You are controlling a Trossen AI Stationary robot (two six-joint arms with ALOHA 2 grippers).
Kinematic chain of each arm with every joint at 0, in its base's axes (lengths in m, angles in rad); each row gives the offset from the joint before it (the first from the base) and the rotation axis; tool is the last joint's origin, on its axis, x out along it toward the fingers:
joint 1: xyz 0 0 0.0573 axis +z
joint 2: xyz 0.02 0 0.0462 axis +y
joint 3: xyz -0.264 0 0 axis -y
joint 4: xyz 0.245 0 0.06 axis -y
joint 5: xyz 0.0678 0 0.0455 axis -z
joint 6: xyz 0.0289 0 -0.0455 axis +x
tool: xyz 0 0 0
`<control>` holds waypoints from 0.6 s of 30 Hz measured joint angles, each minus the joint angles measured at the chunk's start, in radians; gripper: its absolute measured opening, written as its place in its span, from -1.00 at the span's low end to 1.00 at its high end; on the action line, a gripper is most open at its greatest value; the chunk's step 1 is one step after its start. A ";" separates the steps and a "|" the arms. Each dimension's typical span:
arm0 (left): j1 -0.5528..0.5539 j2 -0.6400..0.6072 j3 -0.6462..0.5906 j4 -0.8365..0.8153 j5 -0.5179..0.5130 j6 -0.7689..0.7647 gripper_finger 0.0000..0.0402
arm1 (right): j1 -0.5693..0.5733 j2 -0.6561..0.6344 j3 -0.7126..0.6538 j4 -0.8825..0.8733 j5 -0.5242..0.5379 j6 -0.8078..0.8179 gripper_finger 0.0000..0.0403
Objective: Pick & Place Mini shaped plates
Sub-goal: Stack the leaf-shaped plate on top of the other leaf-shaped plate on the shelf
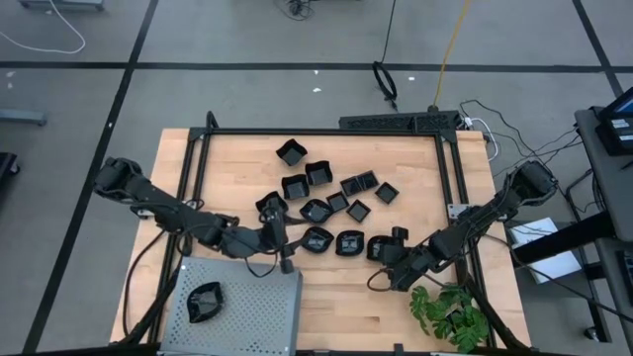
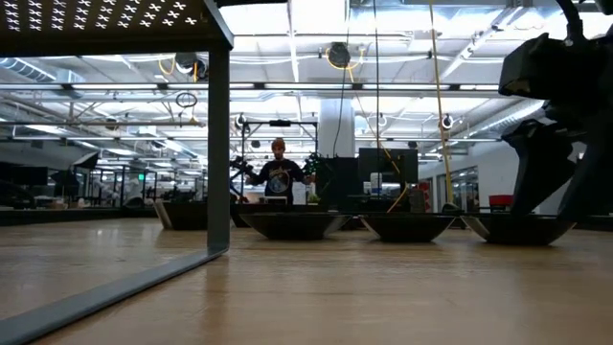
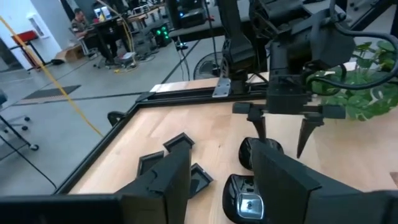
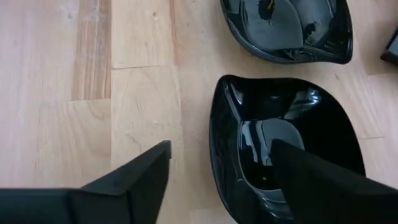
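High view: the small black plates (image 1: 336, 198) lie scattered over the middle of the wooden bench (image 1: 415, 307), and one more sits on the grey perforated tray (image 1: 259, 321) at the near left. Right tool (image 4: 221, 165) is down at the rightmost plate (image 4: 292, 143), fingers apart, one inside its rim. Left tool (image 3: 214, 177) hovers nearby, fingers apart, holding nothing.
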 joint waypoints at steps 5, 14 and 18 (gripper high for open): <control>0.008 0.000 0.000 -0.001 -0.002 -0.017 -0.15 | 0.000 0.000 0.000 -0.003 -0.041 -0.012 -0.06; 0.008 0.000 0.000 -0.001 -0.002 -0.031 -0.15 | -0.001 0.000 -0.038 0.000 -0.053 -0.012 -0.43; 0.008 0.000 0.000 -0.001 -0.002 -0.031 -0.15 | -0.001 0.000 -0.045 0.002 -0.053 -0.012 -0.51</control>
